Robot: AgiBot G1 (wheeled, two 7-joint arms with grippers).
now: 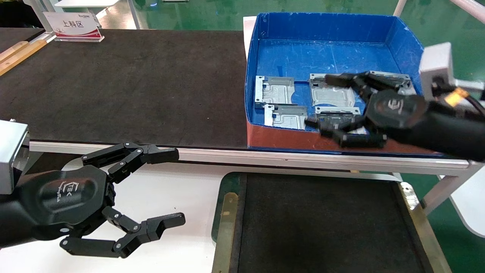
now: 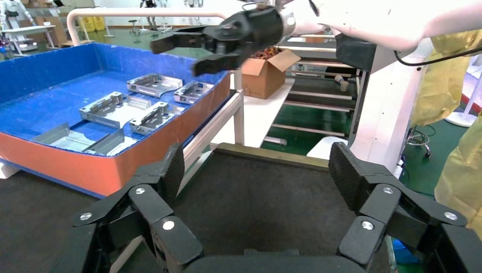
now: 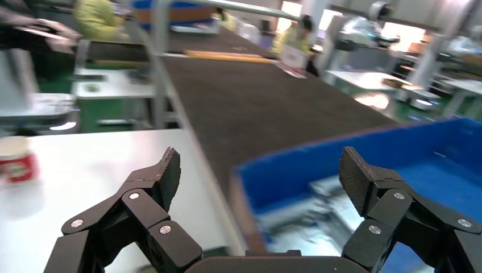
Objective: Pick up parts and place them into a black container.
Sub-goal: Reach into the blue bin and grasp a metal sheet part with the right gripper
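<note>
Several silver stamped parts (image 1: pixel 274 91) lie flat in a blue box (image 1: pixel 326 41) with a red-brown front. They also show in the left wrist view (image 2: pixel 113 108) and, blurred, in the right wrist view (image 3: pixel 329 199). My right gripper (image 1: pixel 326 104) is open and empty, above the box's front right part over the plates; it also shows in the left wrist view (image 2: pixel 177 56). The black container (image 1: pixel 322 227), with green rim and brass side strips, stands empty in front of the table. My left gripper (image 1: pixel 174 186) is open and empty, beside the container's left edge.
A large black mat (image 1: pixel 132 87) covers the table left of the blue box. A name sign (image 1: pixel 74 24) stands at its far left. A white surface (image 1: pixel 182 189) lies under my left gripper. A cardboard box (image 2: pixel 267 71) and a red can (image 3: pixel 17 159) stand farther off.
</note>
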